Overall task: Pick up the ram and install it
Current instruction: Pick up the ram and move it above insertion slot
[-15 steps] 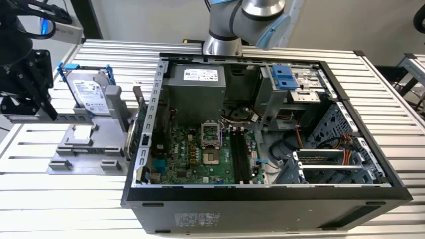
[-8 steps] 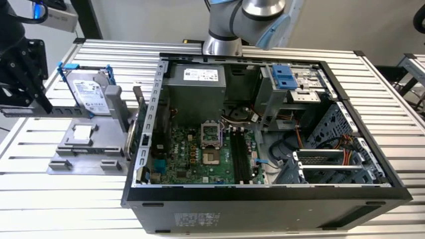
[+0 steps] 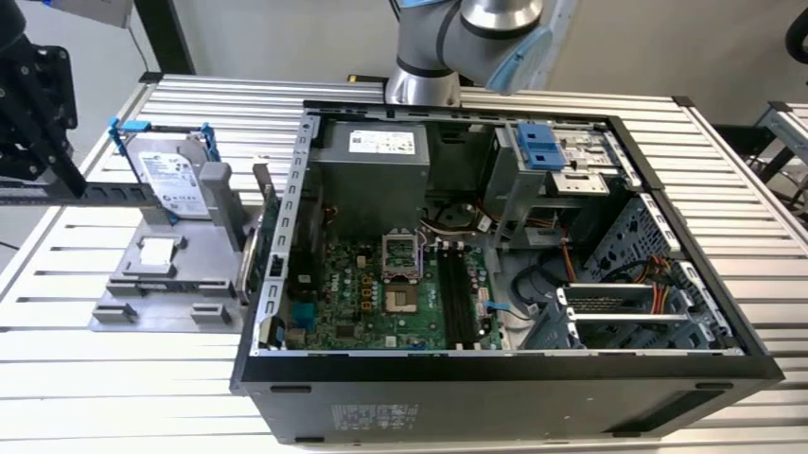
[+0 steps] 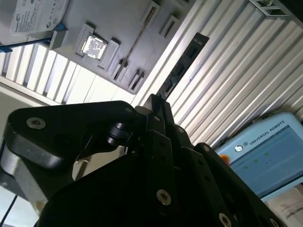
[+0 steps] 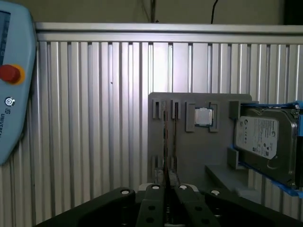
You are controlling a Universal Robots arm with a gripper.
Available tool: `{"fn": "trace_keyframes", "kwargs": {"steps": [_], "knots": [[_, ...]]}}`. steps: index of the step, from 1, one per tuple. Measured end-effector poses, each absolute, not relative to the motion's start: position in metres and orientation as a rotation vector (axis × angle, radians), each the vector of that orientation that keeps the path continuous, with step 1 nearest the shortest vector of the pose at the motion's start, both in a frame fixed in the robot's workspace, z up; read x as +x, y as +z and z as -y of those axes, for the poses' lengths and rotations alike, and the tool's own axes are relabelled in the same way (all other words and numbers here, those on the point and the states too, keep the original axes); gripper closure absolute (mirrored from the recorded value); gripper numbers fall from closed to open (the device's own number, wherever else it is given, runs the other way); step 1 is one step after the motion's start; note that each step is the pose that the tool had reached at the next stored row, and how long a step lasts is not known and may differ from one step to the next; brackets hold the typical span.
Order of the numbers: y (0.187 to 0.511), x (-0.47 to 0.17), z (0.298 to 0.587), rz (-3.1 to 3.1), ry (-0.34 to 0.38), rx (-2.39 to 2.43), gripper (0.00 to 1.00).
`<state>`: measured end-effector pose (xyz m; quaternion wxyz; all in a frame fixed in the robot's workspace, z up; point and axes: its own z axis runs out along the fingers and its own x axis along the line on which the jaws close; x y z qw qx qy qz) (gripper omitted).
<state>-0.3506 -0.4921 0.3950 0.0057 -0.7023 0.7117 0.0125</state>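
**Exterior view: ram in the grip, slots unfilled**

The slatted table [image 3: 101, 378] is seen bearing the open computer case [image 3: 505, 374] at centre. The grey parts tray [image 3: 177, 284] lies at the case's 9 o'clock. On the green motherboard [image 3: 341, 284], the black memory slots [image 3: 455, 298] appear unfilled. In the second wrist view, the gripper [image 4: 156, 101] is seen pinched on the ram [image 4: 182, 61], which is held above the table, off the tray and well apart from the case. The pick-up is judged done; installation is left.

computer case [image 3: 505, 402] (open) | hard drive [image 3: 170, 180] | grey holder [image 3: 139, 314] | slatted table [image 3: 101, 378]
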Motion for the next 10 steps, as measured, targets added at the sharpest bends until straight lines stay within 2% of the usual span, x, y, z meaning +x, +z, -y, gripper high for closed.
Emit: {"fn": "trace_keyframes", "kwargs": {"steps": [10], "knots": [[0.4061, -0.3465, 0.4922, -2.228, 0.039, -2.199, 1.0]]}}
